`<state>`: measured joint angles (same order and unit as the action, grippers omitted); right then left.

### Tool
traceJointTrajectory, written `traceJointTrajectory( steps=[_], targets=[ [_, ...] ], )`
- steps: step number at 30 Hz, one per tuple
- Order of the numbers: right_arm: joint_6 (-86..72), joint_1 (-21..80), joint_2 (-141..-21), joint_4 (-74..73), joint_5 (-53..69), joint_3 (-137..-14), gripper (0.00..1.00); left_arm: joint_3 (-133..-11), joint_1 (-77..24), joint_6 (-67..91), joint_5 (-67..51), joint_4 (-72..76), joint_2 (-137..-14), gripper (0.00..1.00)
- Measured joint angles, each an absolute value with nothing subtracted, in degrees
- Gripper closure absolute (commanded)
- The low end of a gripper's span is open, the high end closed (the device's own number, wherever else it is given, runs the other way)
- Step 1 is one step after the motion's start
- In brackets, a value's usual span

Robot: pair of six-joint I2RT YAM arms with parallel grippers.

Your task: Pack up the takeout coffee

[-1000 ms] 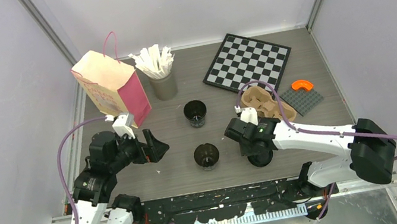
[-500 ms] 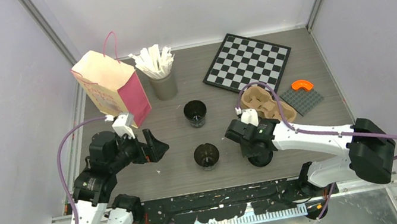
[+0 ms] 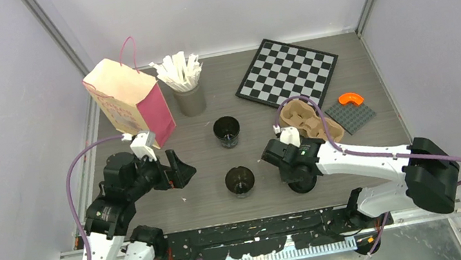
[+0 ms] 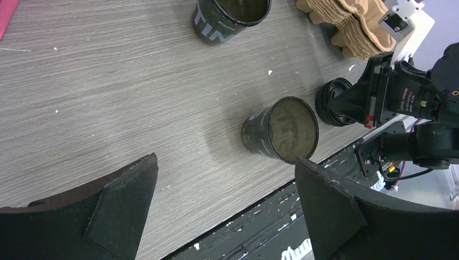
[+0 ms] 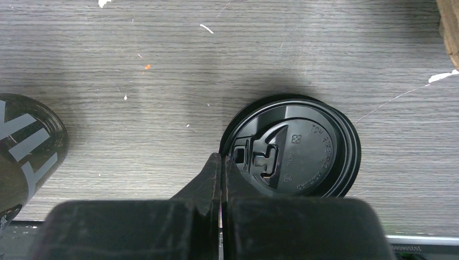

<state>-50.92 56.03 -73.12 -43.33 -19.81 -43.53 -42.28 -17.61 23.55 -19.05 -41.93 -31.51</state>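
Grey wood-grain table [image 3: 212, 206], pale walls. Two open black cups stand mid-table: near cup [image 3: 240, 181], with far cup [image 3: 227, 131] at its 12 o'clock. Lid [image 5: 295, 146] lies flat at near cup's 3 o'clock. Right gripper [image 5: 221, 165] is pinched closed at the lid's 9 o'clock rim, probably to lift it; contact unclear. Left gripper [image 4: 226, 162] is spread and empty, facing near cup. Lid rim looks doubled; single or stacked, cannot tell.

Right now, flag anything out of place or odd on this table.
The near black cup and far black cup stand open, lidless. A black lid lies flat on the table, with the shut right pincer at its rim. Nothing looks spilled or tipped.
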Motion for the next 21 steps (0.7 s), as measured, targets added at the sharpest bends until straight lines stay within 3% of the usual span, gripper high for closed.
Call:
traceJointTrajectory(
  steps=[21],
  targets=[
    [-50.87,56.03,-67.68,-45.41,-19.99,-43.92,1.0,-42.28,-17.61,23.55,-18.9,-41.93,-31.86,0.0]
  ],
)
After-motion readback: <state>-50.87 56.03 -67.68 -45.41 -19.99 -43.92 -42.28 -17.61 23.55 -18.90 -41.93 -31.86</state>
